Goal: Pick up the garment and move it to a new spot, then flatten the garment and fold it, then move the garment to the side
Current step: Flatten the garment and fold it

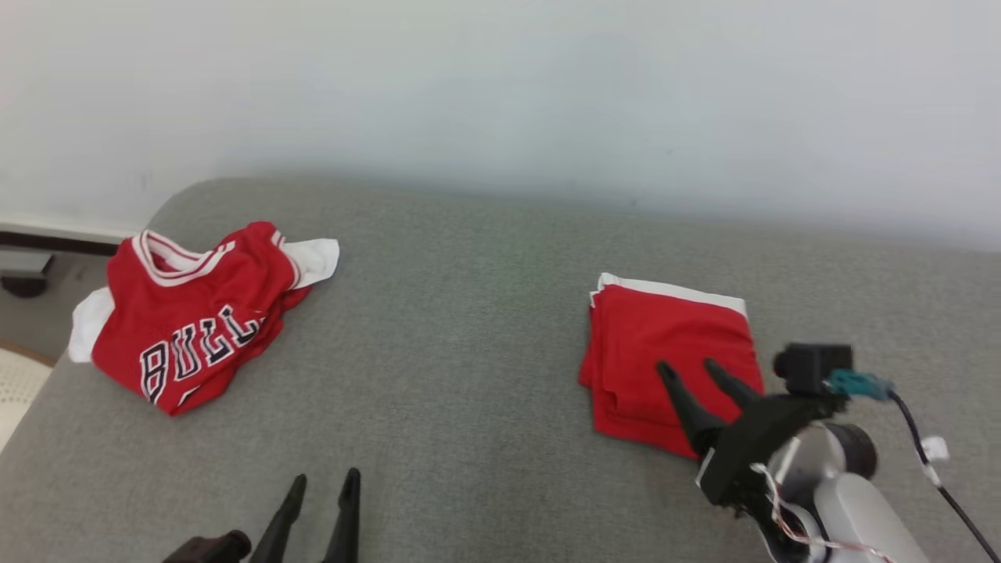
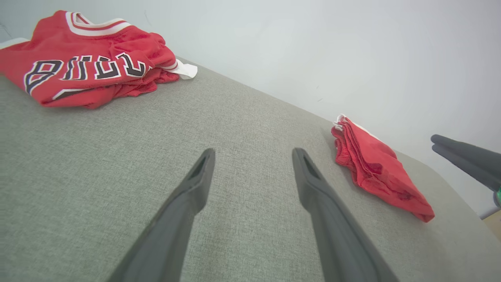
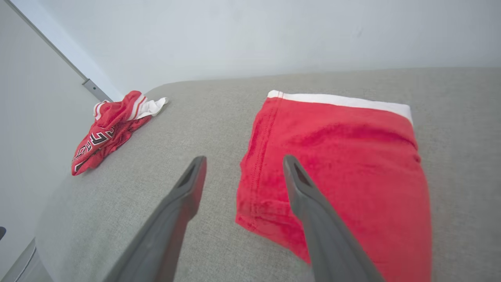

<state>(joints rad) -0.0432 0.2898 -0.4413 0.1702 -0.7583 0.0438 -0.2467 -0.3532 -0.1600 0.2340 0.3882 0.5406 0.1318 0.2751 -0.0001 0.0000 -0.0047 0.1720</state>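
A folded red garment (image 1: 672, 352) with a white band along its far edge lies flat on the grey cushion (image 1: 469, 352), right of centre. My right gripper (image 1: 687, 364) hovers over its near half, open, with nothing between the fingers; in the right wrist view the right gripper (image 3: 243, 158) spans the left edge of the folded garment (image 3: 352, 164). My left gripper (image 1: 326, 475) is open and empty over bare cushion at the lower left. The left gripper (image 2: 253, 150) sees the folded garment (image 2: 375, 172) to its right.
A crumpled red Bulls jersey (image 1: 195, 313) lies at the cushion's far left corner. A white wall (image 1: 500, 94) runs behind. The cushion's left edge drops to the floor (image 1: 31, 297). The right arm's fingers (image 2: 462, 156) enter the left wrist view at the right edge.
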